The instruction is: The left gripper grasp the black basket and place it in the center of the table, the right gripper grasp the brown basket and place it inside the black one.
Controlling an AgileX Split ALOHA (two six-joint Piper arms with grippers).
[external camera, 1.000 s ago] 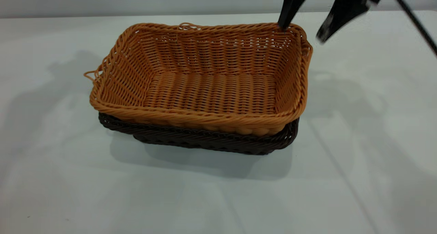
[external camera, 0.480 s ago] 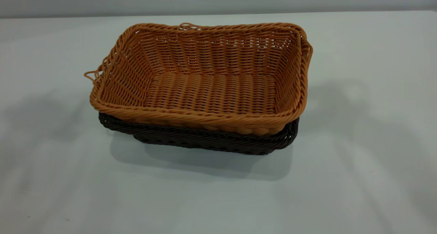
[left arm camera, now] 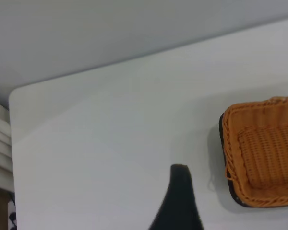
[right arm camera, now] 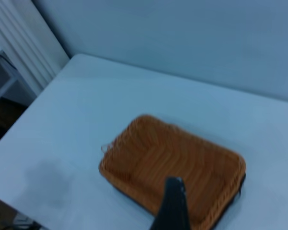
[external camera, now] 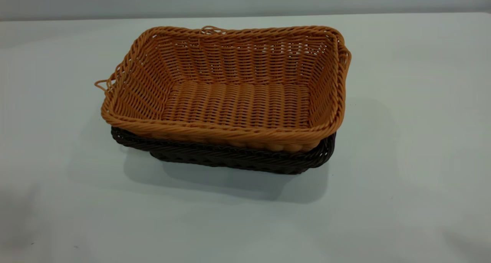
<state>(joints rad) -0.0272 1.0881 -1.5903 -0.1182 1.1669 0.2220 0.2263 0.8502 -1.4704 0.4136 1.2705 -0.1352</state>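
Observation:
The brown basket [external camera: 238,102] sits nested inside the black basket [external camera: 238,160], whose dark rim and lower wall show beneath it near the middle of the table [external camera: 402,178]. Neither gripper shows in the exterior view. In the left wrist view, a dark part of my left gripper [left arm camera: 180,196] hangs over bare table, well apart from the brown basket [left arm camera: 264,153] and the dark edge of the black basket [left arm camera: 222,139]. In the right wrist view, my right gripper [right arm camera: 173,206] is high above the brown basket [right arm camera: 173,158]; the black basket [right arm camera: 241,183] peeks out at one end.
The table's far edge meets a pale wall behind the baskets. A table corner [left arm camera: 14,96] and white slats beside it show in the left wrist view. Bare tabletop surrounds the baskets on all sides.
My right gripper, which was at the brown basket's far right corner a second ago, has risen out of the exterior view. The arm shadows on the table have faded. The baskets have not moved.

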